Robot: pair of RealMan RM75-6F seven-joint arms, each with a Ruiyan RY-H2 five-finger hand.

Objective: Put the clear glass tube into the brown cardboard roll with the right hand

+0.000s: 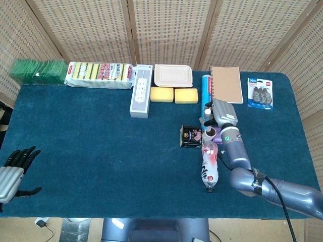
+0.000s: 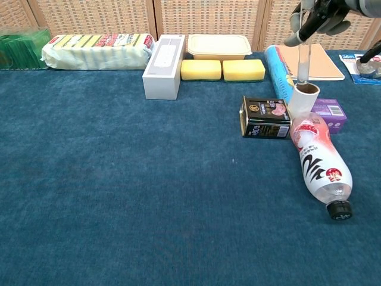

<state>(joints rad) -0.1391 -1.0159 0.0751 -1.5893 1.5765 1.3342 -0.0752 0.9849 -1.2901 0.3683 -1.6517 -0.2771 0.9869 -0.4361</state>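
Your head view looks steeply down on the whole bench [image 1: 101, 151] from high above (both edges fit). Your chest view sits low and near, facing the wicker screen [image 2: 208, 15]; both share the bottle [image 2: 318, 161] area.

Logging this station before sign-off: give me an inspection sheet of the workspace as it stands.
Surface: blue cloth table.
Job's things: clear glass tube upright, its tip at the mouth of the standing brown cardboard roll.
Clutter: bottle lying down, black tin, purple box, sponges, notebook.
Hands: right hand pinches the tube; left hand holds nothing.
Cables: white plug below the table edge.
Surroundings: wicker screens.
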